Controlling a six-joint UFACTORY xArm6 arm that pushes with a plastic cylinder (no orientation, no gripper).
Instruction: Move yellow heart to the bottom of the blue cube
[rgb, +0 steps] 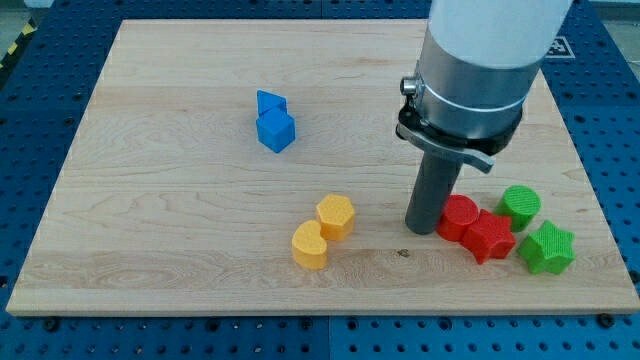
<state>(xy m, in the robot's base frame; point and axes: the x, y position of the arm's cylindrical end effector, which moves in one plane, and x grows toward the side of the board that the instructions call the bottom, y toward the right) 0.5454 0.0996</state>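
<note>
The yellow heart (310, 245) lies near the board's bottom middle, touching a yellow hexagonal block (336, 215) up and to its right. The blue cube (276, 130) sits up and to the left, with a blue triangular block (269, 102) touching its top side. My tip (423, 229) rests on the board to the right of the yellow blocks, right against the left side of a red round block (459, 217). The tip is well apart from the yellow heart and the blue cube.
A red star block (490, 236) touches the red round block at the lower right. A green round block (520, 205) and a green star block (547, 248) lie near the board's right edge. The wooden board (160, 220) sits on a blue perforated table.
</note>
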